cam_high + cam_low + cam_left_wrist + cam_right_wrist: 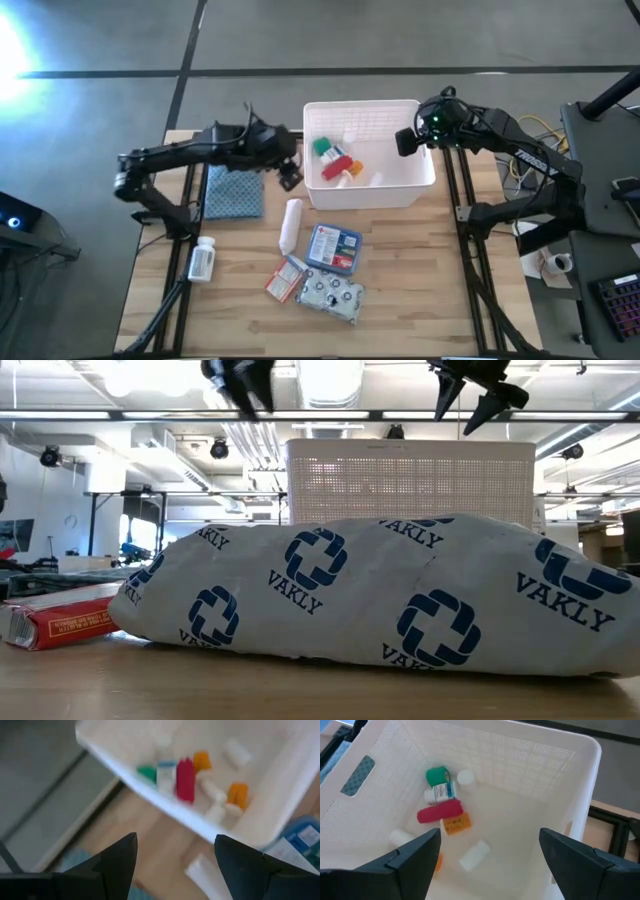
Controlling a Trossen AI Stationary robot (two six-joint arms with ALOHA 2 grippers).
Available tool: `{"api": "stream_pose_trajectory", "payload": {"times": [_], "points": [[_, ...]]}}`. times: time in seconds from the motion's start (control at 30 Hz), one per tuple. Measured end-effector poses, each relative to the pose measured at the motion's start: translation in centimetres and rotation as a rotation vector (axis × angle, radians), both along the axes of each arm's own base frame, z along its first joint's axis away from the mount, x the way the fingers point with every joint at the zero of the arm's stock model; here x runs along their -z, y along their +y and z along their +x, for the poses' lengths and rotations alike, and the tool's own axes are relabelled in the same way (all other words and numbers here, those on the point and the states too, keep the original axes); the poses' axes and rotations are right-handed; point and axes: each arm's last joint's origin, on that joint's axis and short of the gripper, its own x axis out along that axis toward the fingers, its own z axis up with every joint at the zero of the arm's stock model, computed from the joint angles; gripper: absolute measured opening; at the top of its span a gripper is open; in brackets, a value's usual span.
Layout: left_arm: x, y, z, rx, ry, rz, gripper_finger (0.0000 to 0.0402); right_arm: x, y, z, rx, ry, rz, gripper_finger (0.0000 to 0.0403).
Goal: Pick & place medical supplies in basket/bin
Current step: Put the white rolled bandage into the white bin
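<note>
The white lattice-walled basket [372, 190] stands at the table's far middle. Inside it lie a green roll [436, 775], a white bottle [440, 793], a red item [439, 812], small orange pieces [456, 823] and white pieces. On the table lie a white tube [290, 223], a blue-white box [334, 248], a red-white packet [287, 280], a silvery pouch [333, 296] and a white pill bottle [202, 260]. My left gripper [291, 176] hovers open and empty by the basket's left near corner. My right gripper [404, 142] hangs open and empty over the basket's right part.
A blue patterned folded cloth [234, 190] lies left of the basket, under my left arm. In the low view the pouch [400, 595] printed "VAKLY" fills the foreground, with the red packet [60, 622] to its left. Bare wood shows right of the box and pouch.
</note>
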Motion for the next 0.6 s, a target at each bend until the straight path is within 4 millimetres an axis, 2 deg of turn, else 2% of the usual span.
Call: {"api": "stream_pose_trajectory", "payload": {"times": [0.07, 0.23, 0.47, 0.6], "points": [[1.4, -0.5, -1.4, -0.054, -0.022, -0.054, 0.0244, 0.0, 0.2, 0.1, -0.011, 0.003, 0.006, 0.0327], [7.1, -1.6, -3.7, -0.228, -0.062, -0.181, 0.0244, 0.6, 0.9, -0.5, -0.015, 0.081, 0.060, 0.0327], [14.3, -3.4, -3.8, -0.322, -0.319, -0.360, 0.0245, 1.0, 1.3, -1.0, 0.019, 0.138, 0.105, 0.0327], [17.6, -4.1, -3.8, -0.376, -0.339, -0.454, 0.0245, 1.0, 1.3, -1.0, 0.021, 0.136, 0.105, 0.0327]]}}
